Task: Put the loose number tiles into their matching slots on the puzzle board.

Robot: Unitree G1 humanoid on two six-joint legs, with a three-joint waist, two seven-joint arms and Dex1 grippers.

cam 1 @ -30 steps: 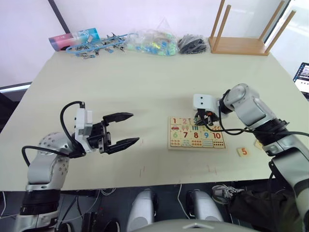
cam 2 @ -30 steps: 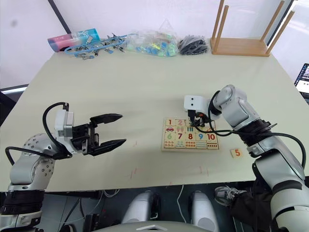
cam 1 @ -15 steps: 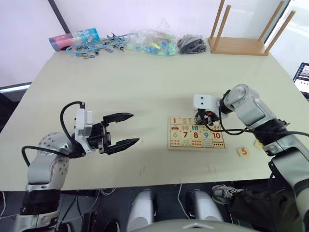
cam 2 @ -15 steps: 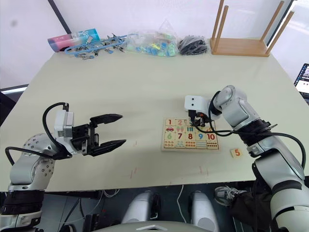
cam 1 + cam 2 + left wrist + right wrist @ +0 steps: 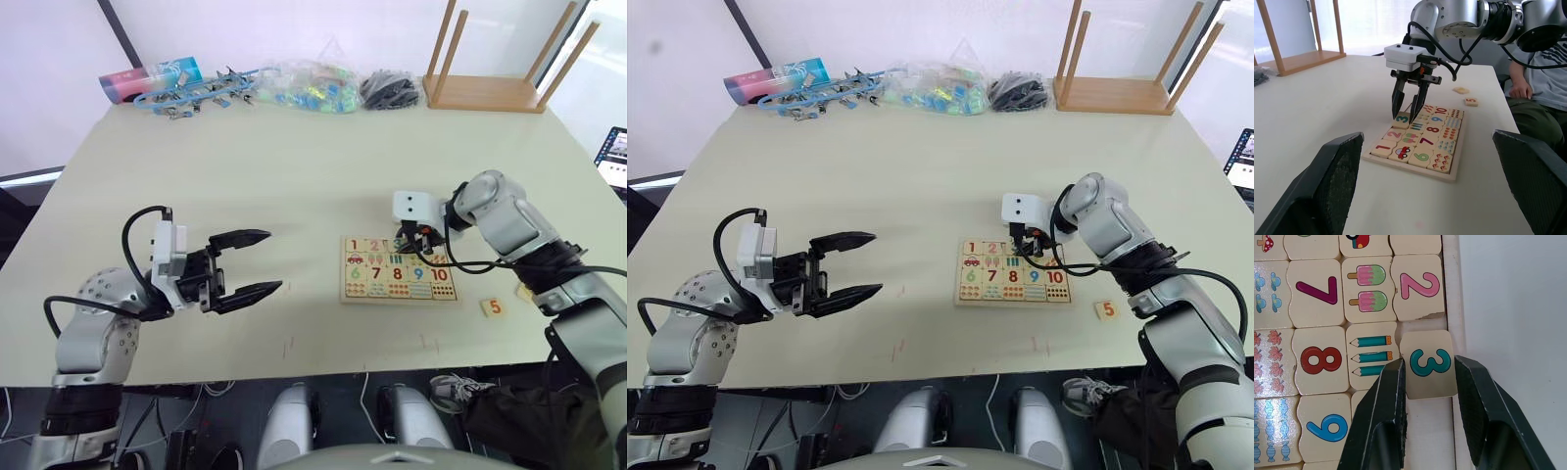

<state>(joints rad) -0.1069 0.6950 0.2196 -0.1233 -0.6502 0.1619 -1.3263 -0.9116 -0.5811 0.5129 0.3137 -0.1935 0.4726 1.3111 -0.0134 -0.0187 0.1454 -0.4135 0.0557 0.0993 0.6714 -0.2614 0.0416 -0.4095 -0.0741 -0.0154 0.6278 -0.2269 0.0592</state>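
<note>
Left black two-finger gripper (image 5: 257, 262) hangs wide open over the bare table, holding nothing. Right black gripper (image 5: 1429, 382) pinches the little wooden square tile with a teal 3 (image 5: 1428, 364) by its two side edges, over its slot in the flat wooden number board (image 5: 399, 269). It looks light, hard and smooth, so it may slip. An orange 5 tile (image 5: 495, 306) lies on the table beside the board.

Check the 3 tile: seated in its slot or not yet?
Not fully seated. The 3 tile sits askew between the right gripper fingers, beside the pencils tile, with a gap below the 2 tile. Whether it's still gripped: cannot tell.
</note>
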